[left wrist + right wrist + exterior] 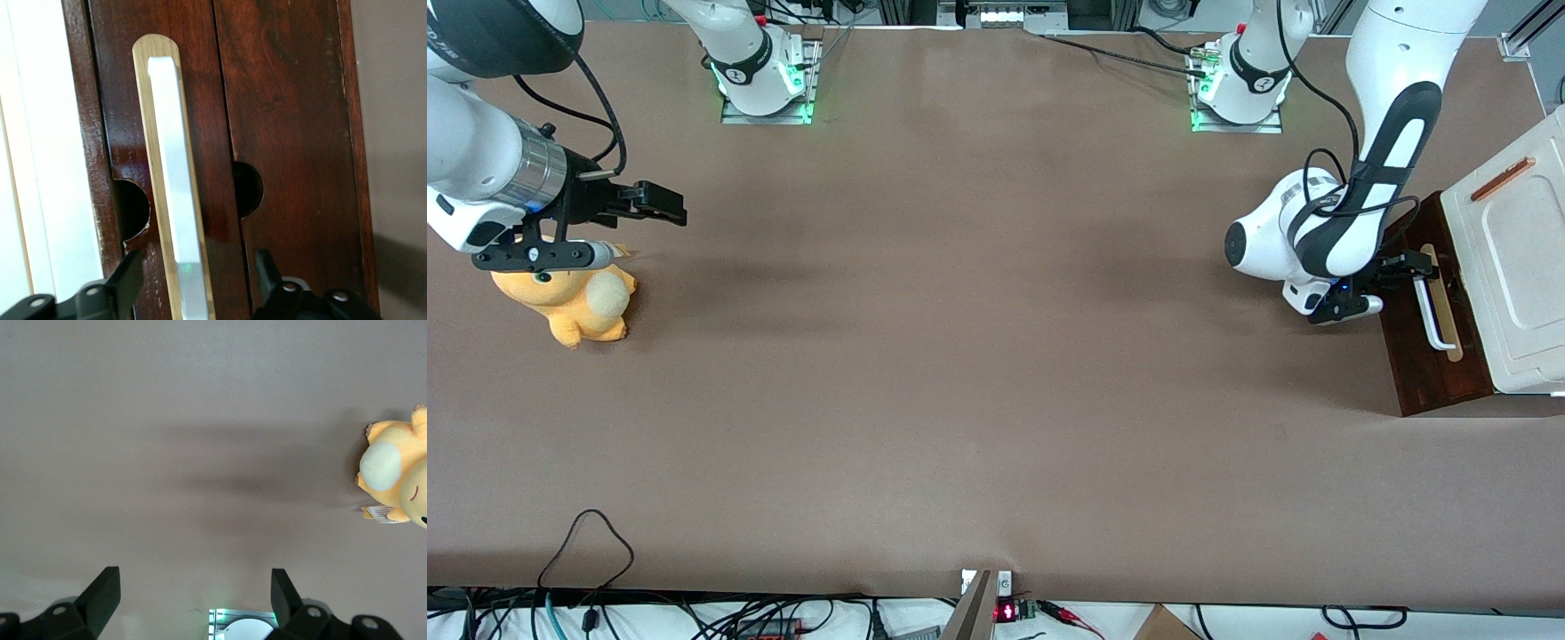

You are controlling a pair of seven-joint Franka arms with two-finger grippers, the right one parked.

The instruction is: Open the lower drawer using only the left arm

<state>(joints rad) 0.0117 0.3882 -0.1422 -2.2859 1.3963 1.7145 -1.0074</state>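
Note:
The lower drawer (1427, 369) has a dark reddish-brown front and stands at the working arm's end of the table, under the cream-white cabinet top (1516, 258). The upper drawer's white bar handle (1430, 311) lies on a pale wood strip. The left arm's gripper (1405, 267) is right at the handle's end that is farther from the front camera. In the left wrist view the gripper (197, 270) is open, with one of its fingers (127, 273) on each side of the handle (175, 167), apart from it. The drawer fronts fill the middle of that view.
A yellow plush toy (583, 302) lies toward the parked arm's end of the table and also shows in the right wrist view (393, 477). A small orange-brown strip (1503, 178) sits on the cabinet top. Cables (587, 542) lie along the table's near edge.

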